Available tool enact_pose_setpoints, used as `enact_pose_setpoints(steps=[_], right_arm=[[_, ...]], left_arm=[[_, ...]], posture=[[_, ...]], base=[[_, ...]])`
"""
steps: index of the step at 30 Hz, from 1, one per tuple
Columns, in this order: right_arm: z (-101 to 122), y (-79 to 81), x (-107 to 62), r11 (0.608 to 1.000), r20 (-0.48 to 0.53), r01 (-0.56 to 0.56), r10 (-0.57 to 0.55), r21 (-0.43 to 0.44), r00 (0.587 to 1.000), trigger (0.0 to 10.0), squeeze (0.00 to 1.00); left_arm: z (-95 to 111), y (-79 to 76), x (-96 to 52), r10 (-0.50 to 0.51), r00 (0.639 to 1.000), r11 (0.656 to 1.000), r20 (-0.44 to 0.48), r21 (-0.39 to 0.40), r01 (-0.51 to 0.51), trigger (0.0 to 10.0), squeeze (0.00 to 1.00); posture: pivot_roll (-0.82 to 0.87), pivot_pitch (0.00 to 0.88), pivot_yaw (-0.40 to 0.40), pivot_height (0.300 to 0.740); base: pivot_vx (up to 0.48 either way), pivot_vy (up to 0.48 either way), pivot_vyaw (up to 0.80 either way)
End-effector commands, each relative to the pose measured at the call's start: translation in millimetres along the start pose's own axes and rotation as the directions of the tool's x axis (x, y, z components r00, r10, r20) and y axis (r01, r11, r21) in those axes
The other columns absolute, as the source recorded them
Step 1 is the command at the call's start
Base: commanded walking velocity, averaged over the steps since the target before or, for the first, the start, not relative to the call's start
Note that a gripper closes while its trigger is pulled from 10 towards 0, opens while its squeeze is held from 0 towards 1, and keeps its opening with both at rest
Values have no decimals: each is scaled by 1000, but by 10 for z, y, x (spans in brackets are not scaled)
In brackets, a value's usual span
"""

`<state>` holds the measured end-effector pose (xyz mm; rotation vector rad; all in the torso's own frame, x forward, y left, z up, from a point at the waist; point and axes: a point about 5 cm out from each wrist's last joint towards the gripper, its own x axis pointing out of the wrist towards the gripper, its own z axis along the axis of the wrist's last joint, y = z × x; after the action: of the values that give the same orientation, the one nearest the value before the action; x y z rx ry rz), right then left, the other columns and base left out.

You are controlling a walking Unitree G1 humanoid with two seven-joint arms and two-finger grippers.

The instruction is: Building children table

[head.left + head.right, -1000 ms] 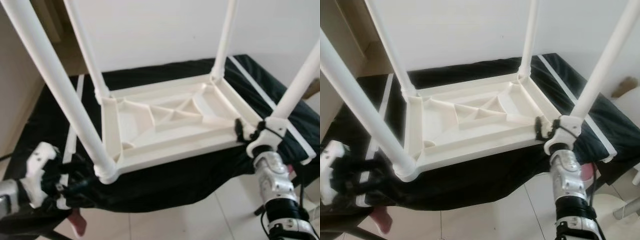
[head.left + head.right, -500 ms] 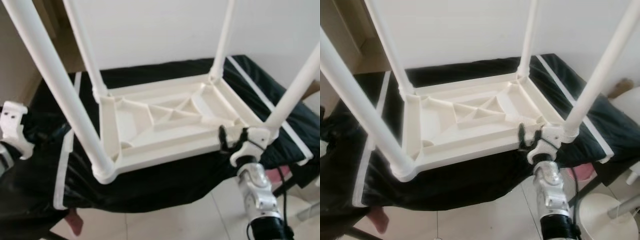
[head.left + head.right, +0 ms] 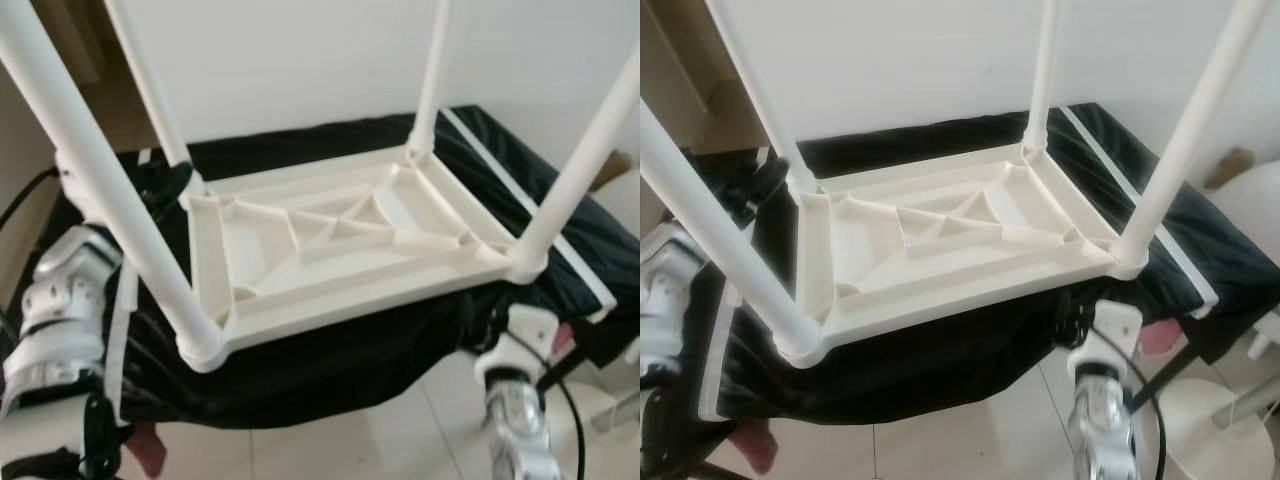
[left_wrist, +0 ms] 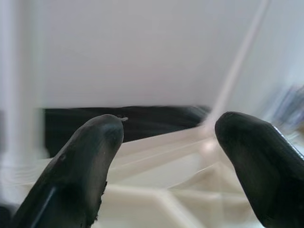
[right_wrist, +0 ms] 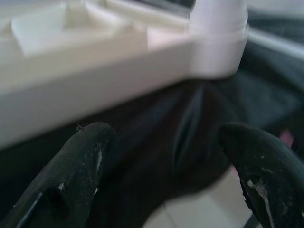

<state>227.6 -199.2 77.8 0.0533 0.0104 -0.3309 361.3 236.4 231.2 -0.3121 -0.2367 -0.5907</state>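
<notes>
White children's table (image 3: 340, 245) sits upside down on the black cloth (image 3: 400, 350) that covers the counter, its ribbed underside facing up and all four legs standing upward from the corners: near left leg (image 3: 110, 190), far left leg (image 3: 145, 85), far right leg (image 3: 430, 75) and near right leg (image 3: 580, 160). From my head cameras I see the left arm (image 3: 55, 330) raised at the counter's left edge, its silver forearm partly behind the near left leg, with the left gripper (image 4: 166, 156) up by the far left corner of the table. Through the left wrist camera its two black fingers (image 4: 80, 166) are spread wide with nothing between them, and beyond them I can make out the pale ribbed frame and a blurred leg. The right gripper (image 5: 161, 166) is low, just below the near right corner of the table and in front of the hanging cloth. Its fingers (image 5: 71, 175) are also spread apart and hold nothing, and the wrist camera looks up at the table's rim and the socket of the near right leg (image 5: 218, 38). I can see pale floor tiles (image 3: 370, 440) under the counter's front edge.
</notes>
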Motion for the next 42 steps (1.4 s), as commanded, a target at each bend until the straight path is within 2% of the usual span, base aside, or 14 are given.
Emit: enact_pose_setpoints(steps=[1,2,5,6,7,8,14,19,24,27,29,38,41,42], right_arm=[[-18,-16,-22,999,-28,28,-27,29,999,10000,0],[-19,-15,-11,999,-32,29,-28,36,999,10000,0],[-12,-12,-10,999,-35,32,-31,38,999,10000,0],[6,10,49,999,-40,26,-24,48,999,10000,0],[6,10,49,999,-40,26,-24,48,999,10000,0],[30,34,109,998,-40,23,-21,55,999,10000,0],[84,70,203,997,-32,17,-15,70,999,10000,0],[178,126,316,996,-29,-17,20,91,999,10000,0],[201,126,404,994,-44,-24,29,103,999,10000,0],[204,114,587,997,-92,-27,35,78,995,10000,0],[196,118,630,997,-109,-31,38,70,993,10000,0],[254,290,881,992,-135,-103,113,78,984,10000,0],[243,468,1014,984,-166,-173,179,51,970,10000,0],[243,468,1014,984,-166,-173,179,51,970,10000,0]], left_arm=[[-18,-267,77,-328,945,942,6,-67,328,10000,0],[-40,-346,74,-385,923,921,1,-69,384,10000,0],[-57,-381,80,-416,909,907,1,-69,415,10000,0],[-127,-515,64,-492,871,867,-5,-93,489,10000,0],[-127,-515,64,-492,871,867,-5,-93,489,10000,0],[-197,-607,49,-532,847,842,-12,-108,528,10000,0],[-286,-724,19,-571,821,814,-10,-133,565,10000,0],[-362,-907,-84,-615,788,777,-4,-174,605,10000,0],[-393,-999,-147,-626,780,768,-9,-181,614,10000,0],[-420,-1122,-207,-630,776,766,-22,-182,616,10000,0],[-421,-1151,-220,-632,775,765,-22,-180,619,10000,0],[-444,-1364,-304,-632,775,761,-13,-199,618,10000,0],[-516,-1426,-301,-602,798,781,-23,-225,583,10000,0],[-516,-1426,-301,-602,798,781,-23,-225,583,10000,0]], posture=[[-93,0,81,740],[-98,0,81,740],[-98,0,81,740],[-94,0,73,740],[-94,0,73,740],[-84,0,66,740],[-60,0,45,740],[-32,0,18,740],[-14,0,0,740],[-3,0,-10,740],[-3,0,-10,740],[18,0,-16,740],[24,0,-20,740],[24,0,-20,740]], base=[[0,0,0],[0,0,0],[0,0,0],[0,0,0],[0,0,0],[0,0,0],[0,0,0],[0,0,0],[0,0,0],[0,0,0],[0,0,0],[0,0,0],[0,0,0],[0,0,0]])
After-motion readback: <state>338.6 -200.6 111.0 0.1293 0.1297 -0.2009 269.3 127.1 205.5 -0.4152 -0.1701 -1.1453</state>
